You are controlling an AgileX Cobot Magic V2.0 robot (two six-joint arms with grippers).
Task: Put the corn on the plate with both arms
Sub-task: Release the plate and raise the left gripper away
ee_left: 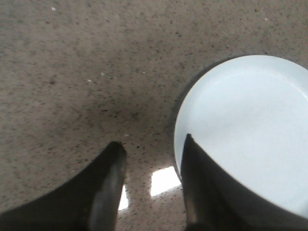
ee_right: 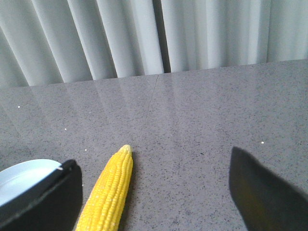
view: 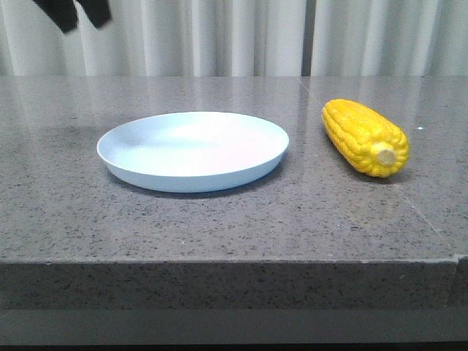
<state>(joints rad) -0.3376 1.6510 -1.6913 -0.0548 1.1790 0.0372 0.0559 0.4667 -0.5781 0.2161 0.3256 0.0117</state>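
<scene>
Corn [view: 364, 137] is lying on its side toward the right edge of the counter [view: 219, 227], pale stub end pointing at the front edge, just beside the plate [view: 192, 150] but not touching it. So nothing's done yet, the plate is sitting empty around the middle and the whole pick-and-place is still to go. Right gripper [ee_right: 156, 192] is held back from the corn with its jaws spread wide, gripping nothing. Left gripper [ee_left: 151, 159] is hovering by the plate's rim on the left side, fingers parted a fair bit, also holding nothing. Curtain [view: 241, 36] is hanging behind the back edge.
</scene>
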